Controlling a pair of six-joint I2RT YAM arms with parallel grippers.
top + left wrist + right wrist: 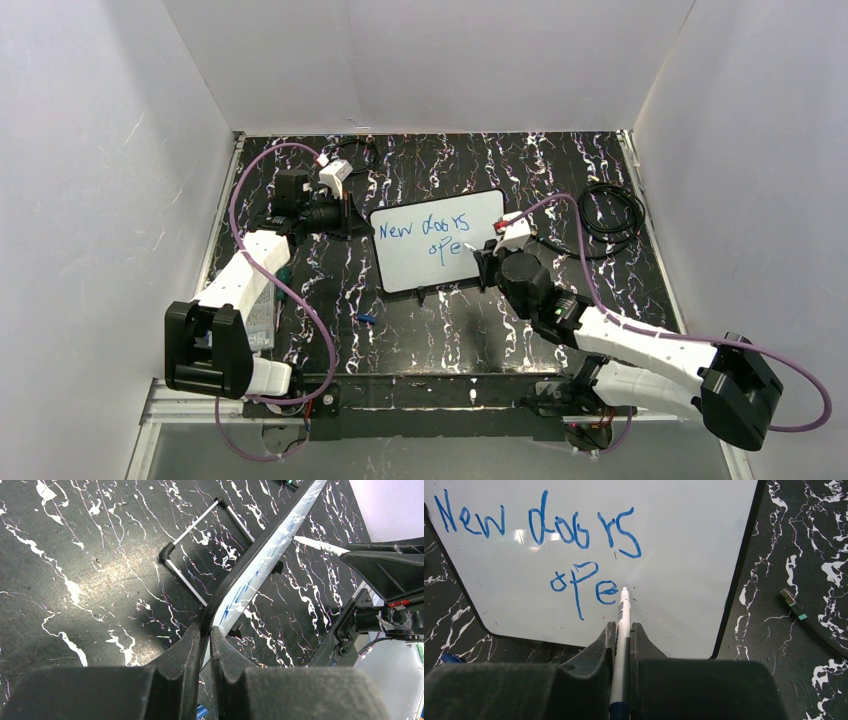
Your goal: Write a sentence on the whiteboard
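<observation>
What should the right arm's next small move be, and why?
Probably slide the marker a touch rightward and start the "n": the sentence reads only "New doors ope", the marker's tip sits at the right edge of the "e", and the left tool clamps the whiteboard by its edge, steadying it.

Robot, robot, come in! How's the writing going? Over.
Left claw shut on whiteboard edge. Right claw shut on marker. Sentence at "New doors ope", unfinished. Nothing blocking it.

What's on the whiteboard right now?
The blue words say "New doors", then "ope" below. The marker tip touches the whiteboard right after the "e". From above, the right gripper is to the right of the end of that line.
</observation>
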